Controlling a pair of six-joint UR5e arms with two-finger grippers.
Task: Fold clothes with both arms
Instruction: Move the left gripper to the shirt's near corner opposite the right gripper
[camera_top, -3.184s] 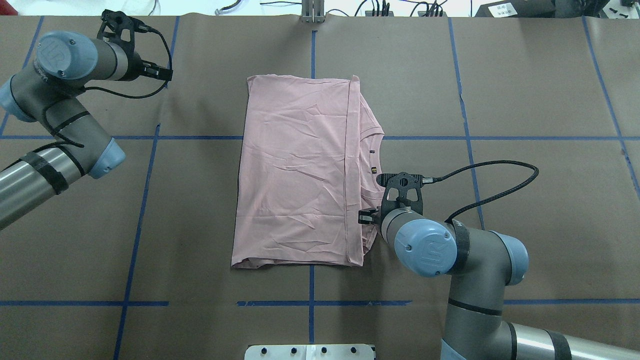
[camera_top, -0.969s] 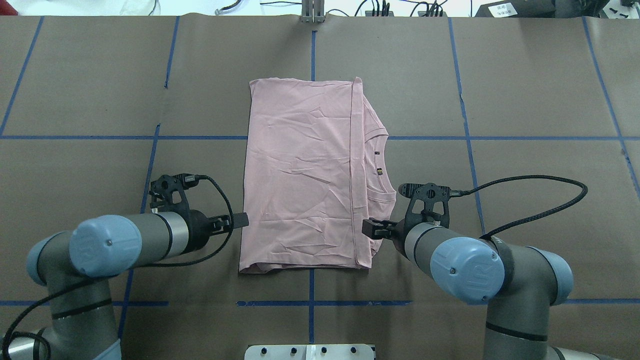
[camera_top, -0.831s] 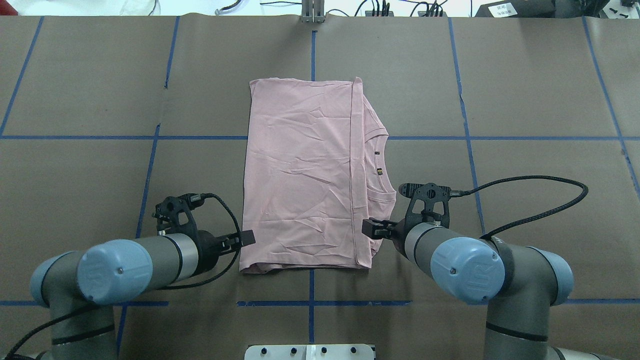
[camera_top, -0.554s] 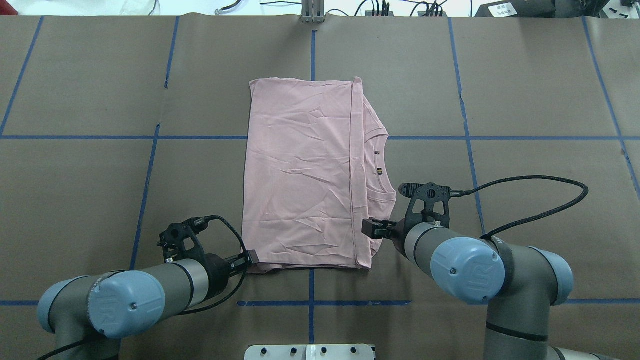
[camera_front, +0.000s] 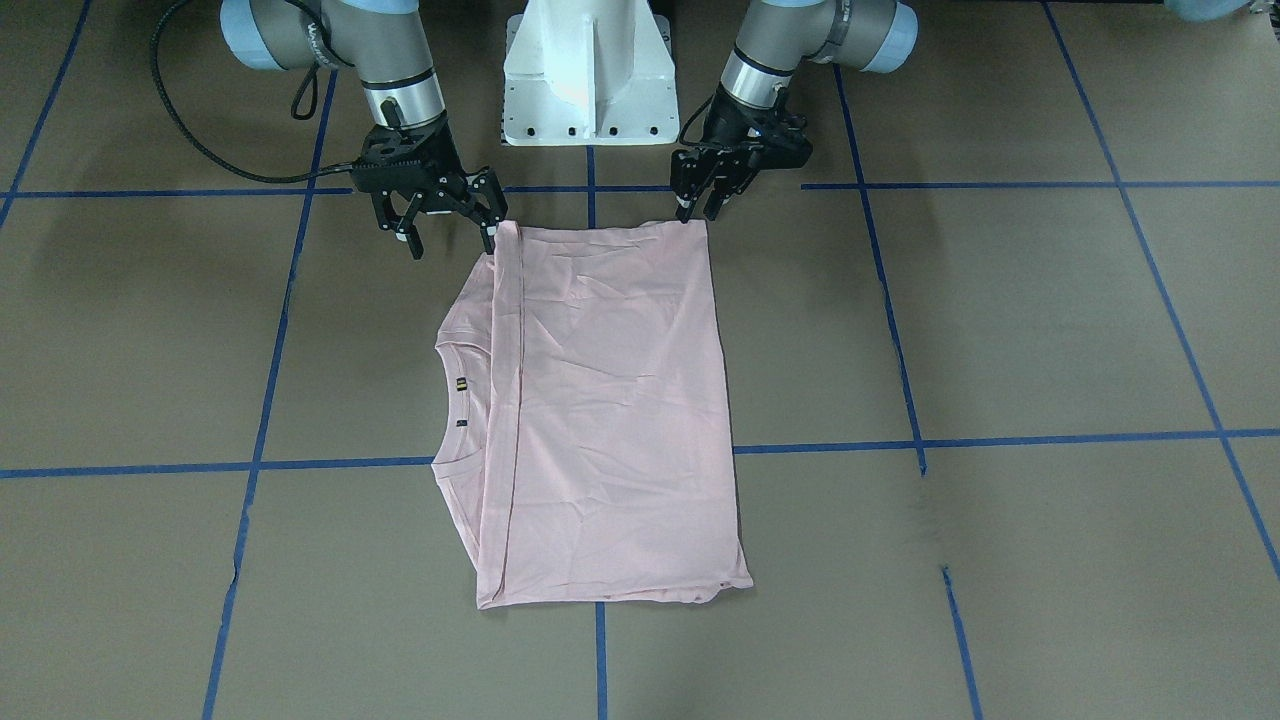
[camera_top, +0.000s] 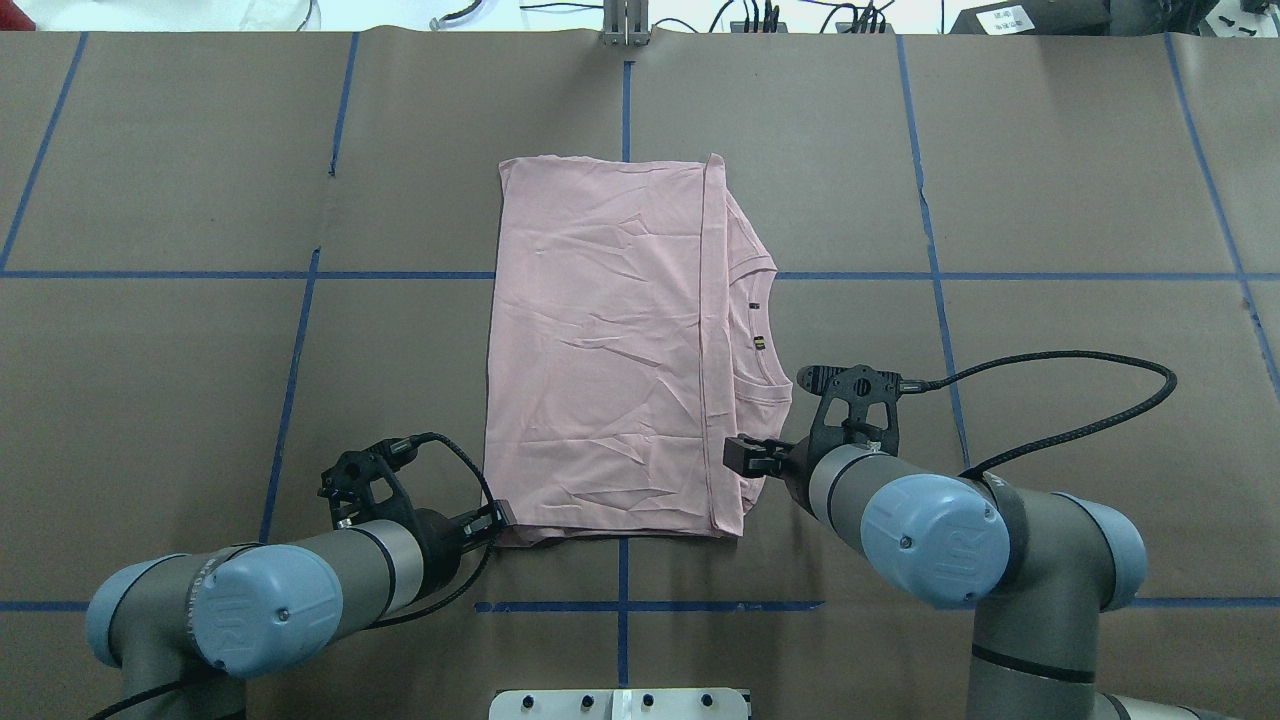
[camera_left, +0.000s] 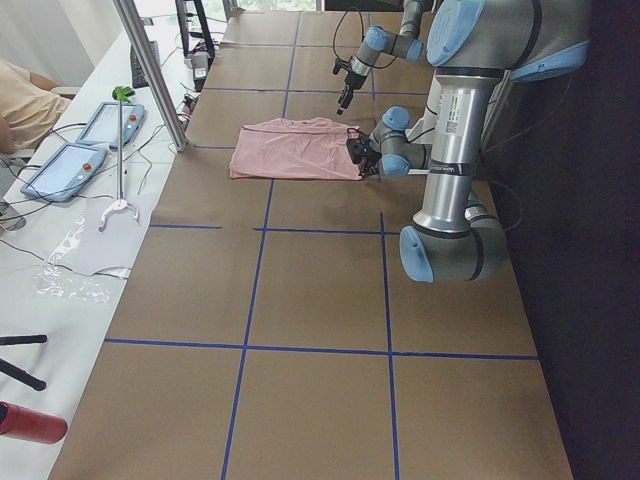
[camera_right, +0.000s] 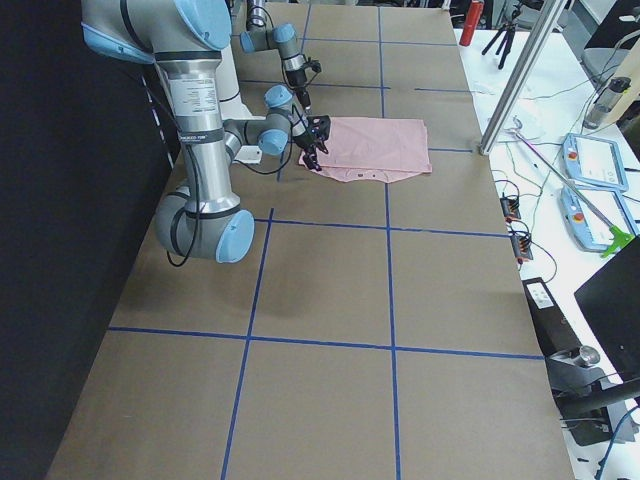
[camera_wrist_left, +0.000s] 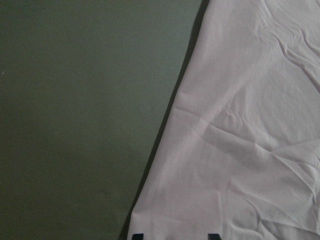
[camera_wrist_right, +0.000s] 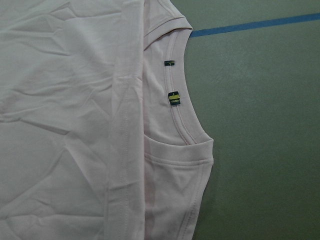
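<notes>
Left hand (camera_top: 502, 516) now at T-shirt (camera_top: 610, 350) corner

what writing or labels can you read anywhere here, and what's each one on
"UR": logo on the blue joint cap of the left arm, and again on the right arm.
Neck tags on the T-shirt: too small to read.
White label, top right of the overhead view: too small to read.

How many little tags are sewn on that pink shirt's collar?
2. Both sit on the neckline of the T-shirt, on the robot's right side: a dark tag farther from the robot, and a yellow-striped tag just nearer. Folded layers may hide more.
</notes>
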